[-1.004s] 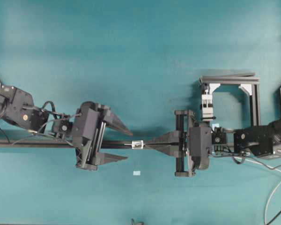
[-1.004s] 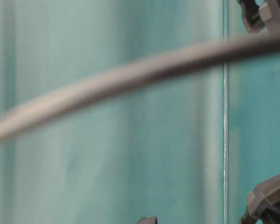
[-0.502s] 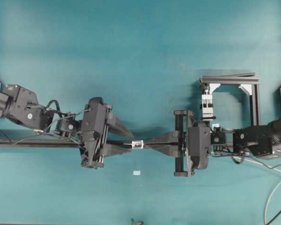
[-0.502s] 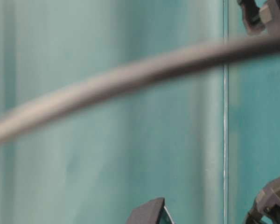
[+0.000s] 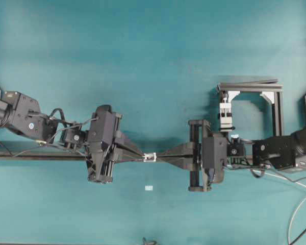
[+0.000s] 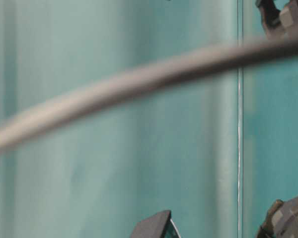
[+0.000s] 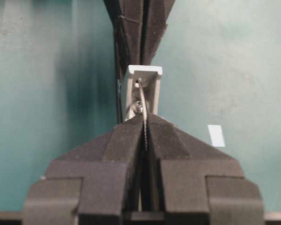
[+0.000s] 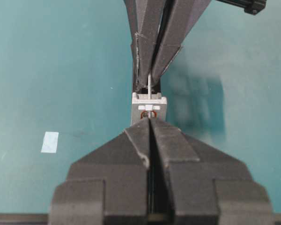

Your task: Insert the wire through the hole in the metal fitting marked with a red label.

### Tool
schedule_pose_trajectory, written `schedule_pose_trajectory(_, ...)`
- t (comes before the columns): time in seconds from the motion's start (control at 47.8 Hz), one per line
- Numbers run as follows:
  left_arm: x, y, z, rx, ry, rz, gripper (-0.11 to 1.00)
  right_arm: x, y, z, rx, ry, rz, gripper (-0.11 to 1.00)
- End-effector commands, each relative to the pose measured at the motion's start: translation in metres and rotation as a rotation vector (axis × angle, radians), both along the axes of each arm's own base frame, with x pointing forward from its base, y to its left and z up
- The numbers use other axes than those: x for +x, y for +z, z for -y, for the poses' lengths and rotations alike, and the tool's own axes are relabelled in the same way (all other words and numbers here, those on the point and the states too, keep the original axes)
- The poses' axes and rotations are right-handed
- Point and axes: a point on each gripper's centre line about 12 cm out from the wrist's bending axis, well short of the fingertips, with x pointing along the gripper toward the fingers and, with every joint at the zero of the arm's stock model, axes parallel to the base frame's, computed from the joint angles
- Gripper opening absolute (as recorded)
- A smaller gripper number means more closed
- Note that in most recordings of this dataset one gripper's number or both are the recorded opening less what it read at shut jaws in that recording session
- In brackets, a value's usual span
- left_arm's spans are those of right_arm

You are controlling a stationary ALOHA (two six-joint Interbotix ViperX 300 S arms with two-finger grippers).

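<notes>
On the teal worktop (image 5: pixel 153 51), seen from overhead, the left end effector (image 5: pixel 141 154) reaches in from the left with its two black fingers brought together to a point. In the left wrist view that end effector (image 7: pixel 145 123) has its fingers pinched on the wire (image 7: pixel 143 119), a thin pale strand that runs up from between the fingertips and arcs into the metal fitting (image 7: pixel 144 91) just ahead of them. The hole (image 7: pixel 138 85) shows as a small dark opening in the fitting's face, and the wire meets the fitting at about that spot and passes through. From overhead the metal fitting (image 5: pixel 150 157) sits as a tiny silver-white square between the two end effectors, touching both tips. To its right the right end effector (image 5: pixel 160 156) comes in from the opposite side, its fingers also pressed together. In the right wrist view the right end effector (image 8: pixel 150 123) pinches the wire's end at the near side of the metal fitting (image 8: pixel 149 107), whose face carries a small red ring, and a short length of the wire (image 8: pixel 150 86) stands out of the fitting's far side towards the left end effector's tips. A small pale tape patch (image 5: pixel 149 188) lies on the worktop below the fitting, apart from both end effectors. Behind the right end effector, towards the upper right, stands a black frame (image 5: pixel 275 102) with a white-and-silver block (image 5: pixel 225 115) inside it.
</notes>
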Motion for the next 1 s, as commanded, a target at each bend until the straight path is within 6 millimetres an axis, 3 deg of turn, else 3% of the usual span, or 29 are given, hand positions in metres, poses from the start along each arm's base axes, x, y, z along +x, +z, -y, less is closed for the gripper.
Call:
schedule_pose_trajectory(0.0,0.004,0.014,0.002,-0.008,-0.005,0.041,-0.1,0.004,0.008,-0.004,0.015,0.007,0.016,-0.01)
schedule_pose_trajectory(0.23,0.002,0.012,0.002,-0.006,-0.006,0.027,-0.1,0.005,0.009,-0.004,0.026,0.005,0.013,0.0)
schedule_pose_trajectory(0.293,0.002,0.012,0.002,-0.005,-0.006,0.024,-0.1,0.005,0.01,-0.004,0.025,0.005,0.016,0.05)
schedule_pose_trajectory(0.418,0.0,0.012,0.002,-0.003,-0.007,0.012,-0.1,0.005,0.011,-0.005,0.024,0.009,0.018,0.33)
schedule_pose_trajectory(0.586,-0.011,0.015,-0.001,0.004,-0.009,-0.029,-0.1,0.002,0.015,-0.004,0.03,0.016,0.005,0.83)
schedule_pose_trajectory(0.648,-0.015,0.019,-0.002,0.004,-0.009,-0.032,-0.1,-0.001,0.017,-0.004,0.035,0.02,-0.004,0.94)
schedule_pose_trajectory(0.983,-0.045,0.025,-0.008,0.011,-0.016,-0.087,-0.1,-0.008,0.017,-0.002,0.035,0.025,-0.026,0.95)
